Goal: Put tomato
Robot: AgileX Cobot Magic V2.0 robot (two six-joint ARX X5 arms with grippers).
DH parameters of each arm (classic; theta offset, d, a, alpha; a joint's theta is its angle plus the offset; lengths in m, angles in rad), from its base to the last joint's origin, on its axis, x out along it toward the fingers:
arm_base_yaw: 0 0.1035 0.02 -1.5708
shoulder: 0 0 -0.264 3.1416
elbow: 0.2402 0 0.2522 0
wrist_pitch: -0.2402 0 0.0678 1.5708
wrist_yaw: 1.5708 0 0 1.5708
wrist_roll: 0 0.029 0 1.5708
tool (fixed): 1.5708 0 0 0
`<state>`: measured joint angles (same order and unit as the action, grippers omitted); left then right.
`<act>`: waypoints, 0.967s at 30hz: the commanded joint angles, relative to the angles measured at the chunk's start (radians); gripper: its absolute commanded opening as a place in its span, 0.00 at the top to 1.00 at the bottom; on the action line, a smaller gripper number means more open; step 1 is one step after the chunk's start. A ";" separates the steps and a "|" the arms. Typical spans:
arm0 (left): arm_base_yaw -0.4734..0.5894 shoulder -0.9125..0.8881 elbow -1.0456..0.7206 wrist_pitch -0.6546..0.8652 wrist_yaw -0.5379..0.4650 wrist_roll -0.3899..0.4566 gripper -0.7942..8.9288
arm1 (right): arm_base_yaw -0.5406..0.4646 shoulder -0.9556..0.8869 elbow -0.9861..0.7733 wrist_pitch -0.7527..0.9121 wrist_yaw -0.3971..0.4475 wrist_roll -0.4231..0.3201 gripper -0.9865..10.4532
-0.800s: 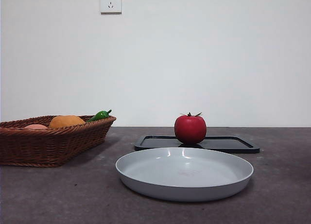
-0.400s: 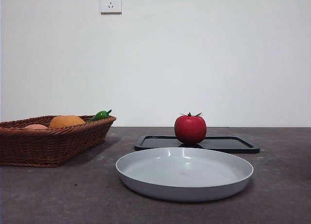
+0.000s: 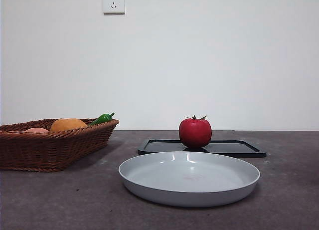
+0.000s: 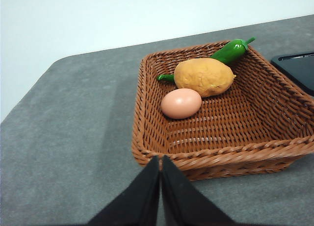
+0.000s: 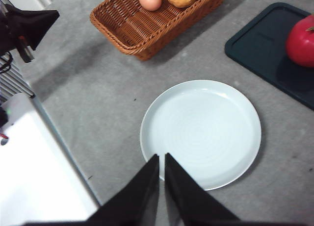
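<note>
While both arms wait high over the grey tabletop [image 3: 60, 200], the tomato [image 3: 195, 132] stands upright on a black tray [image 3: 239, 148], just behind a pale, bare plate [image 3: 189, 178]. Well to one side, a wicker basket [image 4: 274, 113] holds an egg [image 4: 181, 103], a lumpy orange fruit [image 4: 204, 76] and a green pepper [image 4: 231, 50]. The left gripper [image 4: 160, 162] hangs near the basket's rim, its fingers pressed together on nothing. The right gripper [image 5: 162, 160] hovers above the plate's edge, fingers nearly touching, holding nothing.
</note>
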<state>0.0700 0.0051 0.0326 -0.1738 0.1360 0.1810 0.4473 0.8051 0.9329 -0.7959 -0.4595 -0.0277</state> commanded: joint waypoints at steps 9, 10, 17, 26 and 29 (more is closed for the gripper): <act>0.002 -0.002 -0.021 -0.008 0.002 -0.010 0.91 | -0.248 -0.219 -0.156 0.316 0.091 -0.028 0.91; 0.002 -0.002 -0.021 -0.008 0.002 -0.010 0.91 | -0.271 -0.244 -0.189 0.343 0.110 -0.028 0.91; 0.002 -0.002 -0.021 -0.008 0.002 -0.010 0.91 | -0.398 -0.460 -0.495 0.567 0.235 0.017 0.91; 0.002 -0.002 -0.021 -0.008 0.002 -0.010 0.91 | -0.420 -0.671 -0.810 0.768 0.387 0.087 0.91; 0.002 -0.002 -0.021 -0.008 0.002 -0.010 0.91 | -0.420 -0.714 -0.865 0.781 0.415 0.103 0.91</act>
<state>0.0700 0.0051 0.0326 -0.1734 0.1360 0.1783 0.0269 0.0998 0.0727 -0.0330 -0.0521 0.0460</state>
